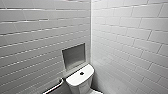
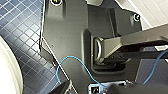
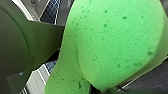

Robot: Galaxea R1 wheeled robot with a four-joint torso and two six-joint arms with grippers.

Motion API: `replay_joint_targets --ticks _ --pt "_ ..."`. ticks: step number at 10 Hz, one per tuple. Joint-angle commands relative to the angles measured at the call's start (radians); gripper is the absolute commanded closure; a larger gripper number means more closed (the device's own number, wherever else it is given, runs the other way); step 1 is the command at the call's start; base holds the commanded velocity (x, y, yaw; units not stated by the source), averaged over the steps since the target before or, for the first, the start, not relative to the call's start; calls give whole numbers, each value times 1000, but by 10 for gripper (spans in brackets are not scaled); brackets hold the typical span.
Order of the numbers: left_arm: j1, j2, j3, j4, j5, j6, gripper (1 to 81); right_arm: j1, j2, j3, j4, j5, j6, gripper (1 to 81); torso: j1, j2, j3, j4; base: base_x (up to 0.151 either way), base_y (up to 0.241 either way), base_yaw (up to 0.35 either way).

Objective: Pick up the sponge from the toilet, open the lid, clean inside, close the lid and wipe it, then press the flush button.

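Observation:
The bright green sponge (image 3: 112, 42) looms close in the right wrist view, bent and creased where my right gripper is shut on it. In the head view the white toilet (image 1: 80, 79) stands in the corner of the tiled walls, seen from high above. Its flat tank top carries the small dark flush button (image 1: 81, 73) in the middle. The lower edge of the head view cuts off the bowl and the lid. In the left wrist view nothing lies by my left gripper, which is open, and a white curved ceramic surface (image 2: 7, 72) shows beside the dark blue tiled floor (image 2: 20, 30).
A square recessed niche (image 1: 73, 56) sits in the wall just above the tank. A metal grab bar (image 1: 56, 86) runs along the left wall beside the toilet. White tiled walls close in on both sides. A thin blue cable (image 2: 72, 65) loops over the robot's dark plate.

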Motion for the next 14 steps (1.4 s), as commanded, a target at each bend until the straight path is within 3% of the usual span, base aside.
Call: replay_joint_targets --ticks 1,3,5,8,9,10,12,13,14 --pt "-37 -221 278 -4 12 -30 10 -4 -85 120 11 -12 -2 811 0 0 0 0 0 0 0" --pt "-54 -327 431 -7 12 -65 10 -1 -85 121 14 -12 -2 811 0 0 0 0 0 0 0" --pt "-48 -431 539 -30 26 -174 10 3 -82 118 13 -13 -3 811 0 0 0 0 0 0 0" --pt "-52 -523 627 -33 28 -153 10 10 -76 115 11 -16 -2 811 0 0 0 0 0 0 0" --pt "-61 -531 654 -75 56 -47 10 8 -71 112 10 -16 -3 811 0 0 0 0 0 0 0" --pt "-74 -537 690 -228 95 119 10 6 -68 102 11 -15 -3 811 0 0 0 0 0 0 0" --pt "-110 -560 766 -514 101 470 10 3 -62 88 13 -13 -2 811 0 0 0 0 0 0 0" --pt "-138 -577 800 -627 104 587 10 2 -62 88 14 -13 -2 811 0 0 0 0 0 0 0" --pt "-174 -606 841 -727 151 697 10 2 -62 88 16 -13 -2 811 0 0 0 0 0 0 0"
